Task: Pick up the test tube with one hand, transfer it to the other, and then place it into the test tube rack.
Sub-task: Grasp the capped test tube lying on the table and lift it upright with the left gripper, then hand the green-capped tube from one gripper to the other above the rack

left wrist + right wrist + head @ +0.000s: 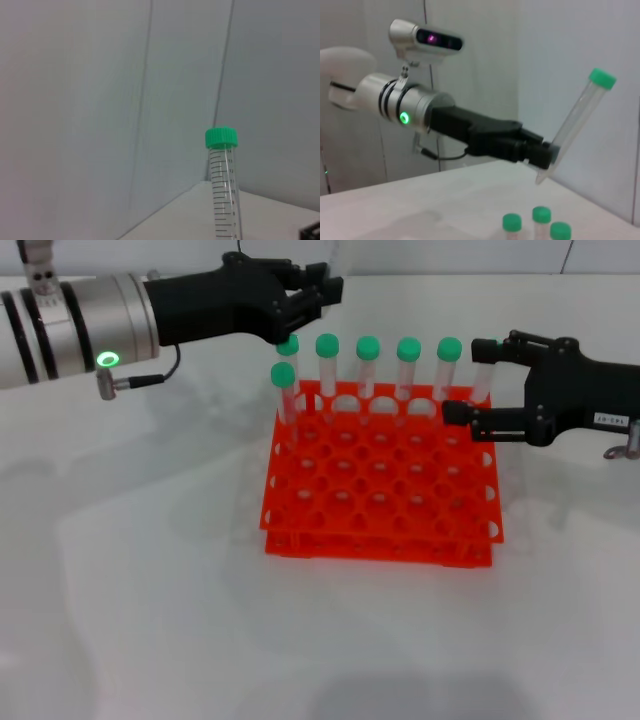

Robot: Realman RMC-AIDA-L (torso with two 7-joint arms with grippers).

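Right wrist view: left gripper (546,155) jaws clamp test tube (575,125) near bottom; right gripper (462,380) jaws wide.

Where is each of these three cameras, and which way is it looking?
Head: above, looking down at the test tube rack; both arms show.
Left wrist: faces a wall and a green-capped tube; own pincer unseen.
Right wrist: looks across at the left pincer gripping the test tube.
Shared: head and right wrist both show that pincer.

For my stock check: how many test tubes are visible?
8: one test tube tilted in the left gripper; six in the rack's far row, the last partly behind the right gripper; one in front, left end.
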